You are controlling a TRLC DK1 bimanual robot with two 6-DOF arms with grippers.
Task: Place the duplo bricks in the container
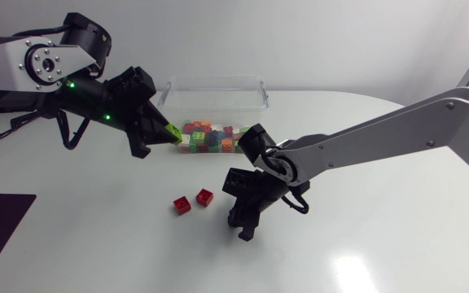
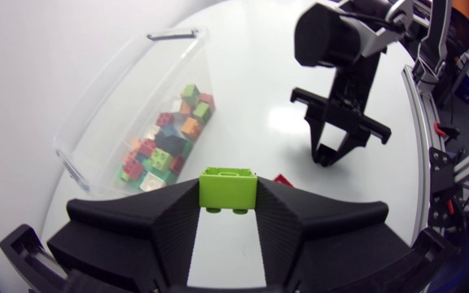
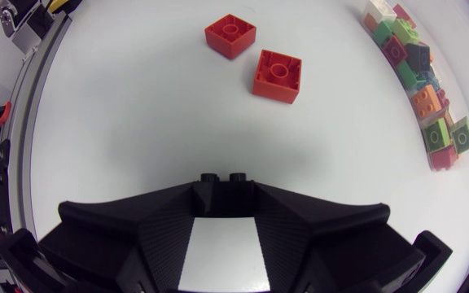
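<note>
Lime-green brick sits pinched between the fingers of the left claw, held above the white worktop just beside the near left corner of the clear plastic container, whose near end holds a heap of mixed-colour bricks. A red brick and a second red brick lie close together on the worktop in front of the container. Just right of them the right claw points down at the worktop, its fingers gripping a small black brick

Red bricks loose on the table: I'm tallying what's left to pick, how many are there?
2: one red brick and another beside it, ahead of the right claw; arms may hide others.
</note>
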